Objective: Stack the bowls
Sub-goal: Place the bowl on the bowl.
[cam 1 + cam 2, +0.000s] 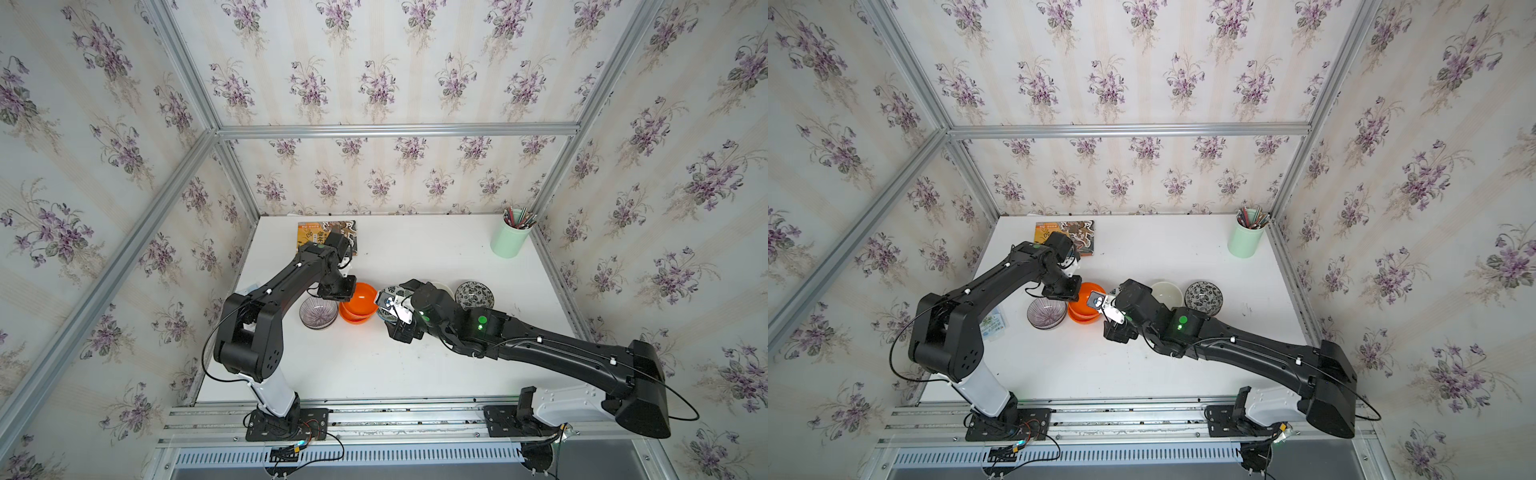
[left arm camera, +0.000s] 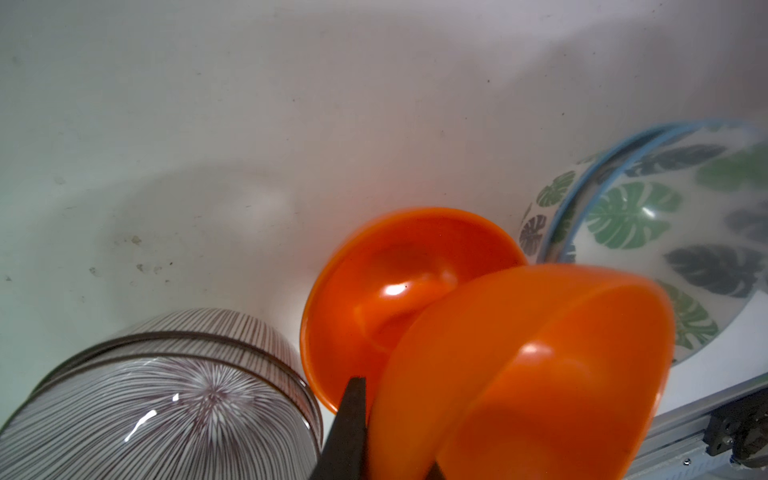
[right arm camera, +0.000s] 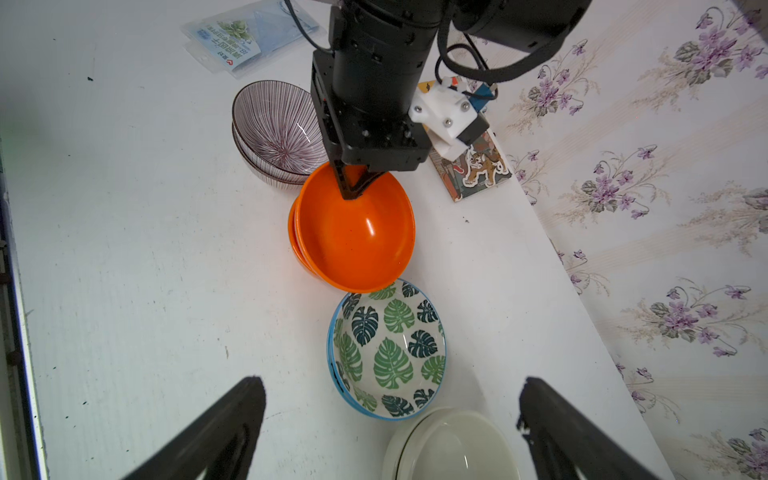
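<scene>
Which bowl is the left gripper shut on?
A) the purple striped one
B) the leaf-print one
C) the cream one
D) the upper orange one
D: in the right wrist view the left gripper pinches the rim of the upper orange bowl, which sits askew over the lower orange bowl.

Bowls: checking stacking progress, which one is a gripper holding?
The top orange bowl, pinched at its rim by the left gripper above its orange twin; no other bowl is gripped.
</scene>
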You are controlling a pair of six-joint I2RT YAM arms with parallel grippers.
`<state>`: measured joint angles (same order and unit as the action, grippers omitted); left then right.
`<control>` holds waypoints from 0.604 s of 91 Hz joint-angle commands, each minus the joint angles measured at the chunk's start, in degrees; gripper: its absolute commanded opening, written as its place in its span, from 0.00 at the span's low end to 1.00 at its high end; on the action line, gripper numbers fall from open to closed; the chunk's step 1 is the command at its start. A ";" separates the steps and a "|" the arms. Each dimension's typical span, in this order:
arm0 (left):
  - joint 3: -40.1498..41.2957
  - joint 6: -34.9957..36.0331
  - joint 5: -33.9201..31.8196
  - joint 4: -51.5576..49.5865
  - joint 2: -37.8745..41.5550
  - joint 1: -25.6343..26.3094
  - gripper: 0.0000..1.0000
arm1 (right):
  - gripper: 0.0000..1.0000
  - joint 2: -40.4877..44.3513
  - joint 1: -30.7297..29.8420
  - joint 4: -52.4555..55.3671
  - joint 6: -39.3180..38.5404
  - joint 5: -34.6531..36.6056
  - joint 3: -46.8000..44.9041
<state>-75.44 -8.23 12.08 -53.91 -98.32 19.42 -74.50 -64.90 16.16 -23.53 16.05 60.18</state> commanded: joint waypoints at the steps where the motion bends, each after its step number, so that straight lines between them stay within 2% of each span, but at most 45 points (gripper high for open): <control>1: 0.52 -0.98 1.04 2.35 -0.43 -0.33 0.00 | 1.00 0.73 -0.05 -1.26 1.42 0.93 -0.33; 55: 1.02 -1.00 -0.02 2.67 -2.91 -0.61 0.00 | 1.00 -0.17 0.01 -2.36 2.50 1.80 1.22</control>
<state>-74.08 -9.10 12.14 -51.18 -101.08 18.79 -74.28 -64.90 15.07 -21.41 17.52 60.75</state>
